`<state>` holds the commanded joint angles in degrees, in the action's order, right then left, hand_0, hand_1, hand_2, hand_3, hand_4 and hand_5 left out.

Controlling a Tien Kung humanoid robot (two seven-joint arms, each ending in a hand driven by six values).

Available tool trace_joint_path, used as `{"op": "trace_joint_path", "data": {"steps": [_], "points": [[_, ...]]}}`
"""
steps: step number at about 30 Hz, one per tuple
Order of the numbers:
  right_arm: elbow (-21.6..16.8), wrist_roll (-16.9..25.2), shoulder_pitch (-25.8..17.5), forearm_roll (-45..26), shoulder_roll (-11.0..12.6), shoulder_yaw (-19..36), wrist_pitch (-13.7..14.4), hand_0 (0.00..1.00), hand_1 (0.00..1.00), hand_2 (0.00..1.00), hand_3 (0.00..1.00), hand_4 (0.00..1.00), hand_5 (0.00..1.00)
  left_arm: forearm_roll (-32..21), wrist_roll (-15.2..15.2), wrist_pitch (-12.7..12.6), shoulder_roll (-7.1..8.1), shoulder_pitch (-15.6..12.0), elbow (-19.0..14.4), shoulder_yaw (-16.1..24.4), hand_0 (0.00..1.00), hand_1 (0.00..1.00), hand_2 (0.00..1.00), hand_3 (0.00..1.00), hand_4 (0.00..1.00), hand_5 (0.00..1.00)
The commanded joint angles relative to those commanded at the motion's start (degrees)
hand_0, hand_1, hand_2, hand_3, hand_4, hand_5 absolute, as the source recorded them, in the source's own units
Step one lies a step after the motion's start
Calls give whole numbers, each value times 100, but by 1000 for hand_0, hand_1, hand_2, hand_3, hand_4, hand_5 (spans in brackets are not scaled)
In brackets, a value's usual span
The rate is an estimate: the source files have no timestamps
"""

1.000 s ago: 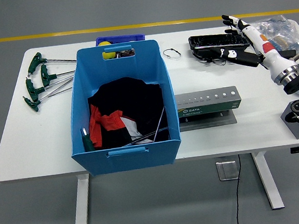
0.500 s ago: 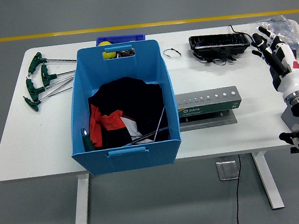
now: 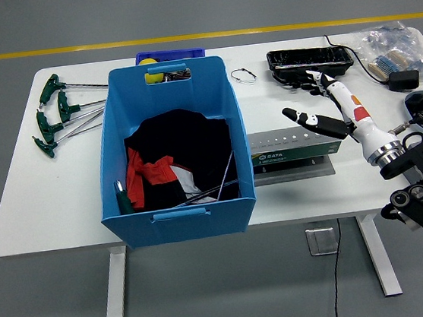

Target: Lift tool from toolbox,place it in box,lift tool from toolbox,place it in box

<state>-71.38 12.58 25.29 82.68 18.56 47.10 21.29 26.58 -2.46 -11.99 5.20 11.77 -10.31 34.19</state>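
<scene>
Nearest the table point(image 3: 42, 216) edge sits the blue plastic box point(image 3: 172, 151), deep and straight-walled with slot handles, holding crumpled black, red and white cloth point(image 3: 174, 163) plus thin metal rods point(image 3: 218, 184) leaning at its right wall and a green-handled tool point(image 3: 122, 199) in its near left corner. Just right of it, touching its side, lies the grey metal toolbox point(image 3: 294, 145), a long block with a row of small holes along the top, on a flat plate. The right hand point(image 3: 326, 107) hovers over the toolbox's right end, white-shelled with black fingers point(image 3: 298, 116) spread loose, gripping nothing. Far left, four T-handle wrenches point(image 3: 57, 115) with green grips and slim steel shafts lie fanned out beside the box. Beyond, a black tray point(image 3: 309, 59) with cables, a small wire loop point(image 3: 243, 75), a crinkly clear bag point(image 3: 394, 46), and behind the box a blue bin point(image 3: 170, 55) with a yellow ball point(image 3: 155, 76).
</scene>
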Motion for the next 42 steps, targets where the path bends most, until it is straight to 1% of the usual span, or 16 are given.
{"op": "trace_joint_path", "data": {"steps": [5,6,11,14,18,22,28,30,33,37,42], "points": [[-138,-56,354,1138,153,-487,-131,856,826,865,900,998,693,39,-17,3,4,10,0,51,866,859,835,612,724,547],[-157,-70,430,1243,175,-588,-155,849,822,860,892,998,705,37,-18,3,5,11,0,51,865,858,834,612,724,548],[-188,-145,798,1535,218,-1089,-284,849,822,860,892,998,705,62,-31,0,4,9,0,69,865,858,834,612,724,548],[-123,-220,932,1718,184,-1209,-357,849,823,858,881,998,707,89,-39,-1,2,6,0,79,866,858,834,612,724,548],[61,-281,940,1651,114,-1053,-393,849,823,858,881,998,707,91,-41,-1,4,-5,0,64,866,858,834,612,724,548],[146,-380,867,1443,153,-891,-433,848,823,858,882,998,709,96,-38,3,8,-12,0,55,866,858,835,612,724,548],[-13,-603,713,1125,192,-829,-447,854,821,859,885,998,714,96,-44,8,8,-34,0,32,866,858,835,612,725,549],[-70,-749,686,1163,185,-816,-464,854,821,862,882,998,720,122,-53,13,7,-43,0,33,866,857,835,613,725,548],[-35,-940,645,1225,154,-733,-451,854,821,862,882,998,720,136,-59,18,4,-59,0,17,866,857,835,613,725,548],[224,-1032,570,1149,116,-577,-391,855,823,863,887,998,721,149,-65,22,6,-87,0,13,863,856,835,613,726,551],[763,-963,564,957,52,-615,-243,855,823,863,887,998,721,140,-68,25,2,-112,0,-22,863,856,835,613,726,551]]}}
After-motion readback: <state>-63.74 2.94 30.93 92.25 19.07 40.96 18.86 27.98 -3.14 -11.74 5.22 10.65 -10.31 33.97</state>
